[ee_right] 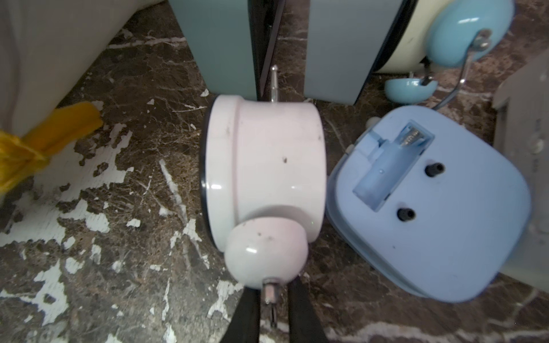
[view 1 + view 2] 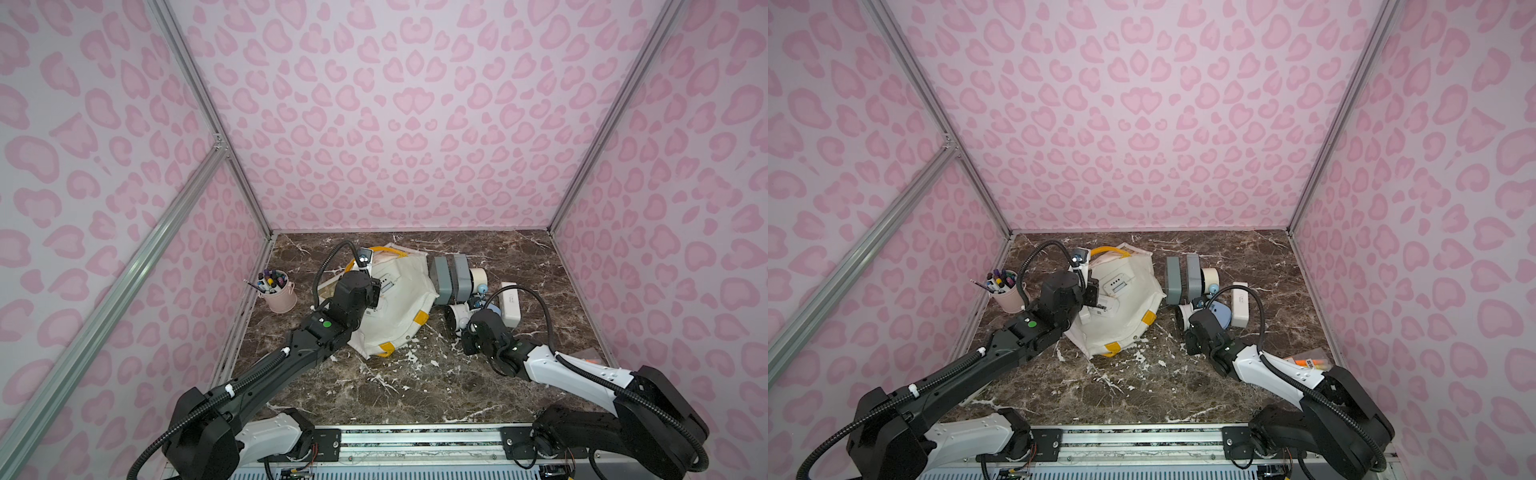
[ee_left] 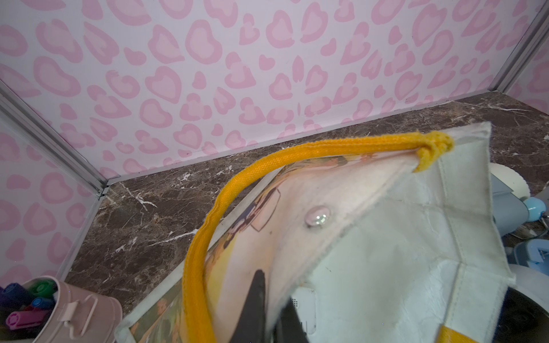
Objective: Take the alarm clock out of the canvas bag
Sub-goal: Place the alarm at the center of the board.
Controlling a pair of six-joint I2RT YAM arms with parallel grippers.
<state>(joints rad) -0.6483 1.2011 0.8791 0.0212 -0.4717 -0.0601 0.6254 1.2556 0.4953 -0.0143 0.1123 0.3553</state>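
Rail: nearest me in both top views, the silver mounting rail [image 2: 415, 436] carries both arm bases at the near edge of the marble table [image 2: 415, 386].
Left gripper: I see the left gripper [image 3: 273, 288] pinched tight on the rim of the canvas bag [image 3: 386, 252], with the frayed cloth edge running between its dark fingers.
Canvas bag: it lies left of centre, between the pink pen bucket [image 2: 280, 297] and two grey boxes [image 2: 440, 278]. Only the left wrist view gives me its snap button [image 3: 318, 216].
Inside the bag: a top view looks into the open mouth at a white digital clock [image 2: 1119, 286]; the wrist view catches just a corner of it.
Round white alarm clock: it lies on its side on the marble, outside the bag [image 1: 267, 160], just beside a blue square clock [image 1: 430, 208].
Right gripper: the right gripper [image 1: 271, 297] has its jaws slightly parted around the round clock's metal stud, with a gap showing. The top views hide this behind the wrist.
Blue clock: its open battery bay shows only to the right wrist.
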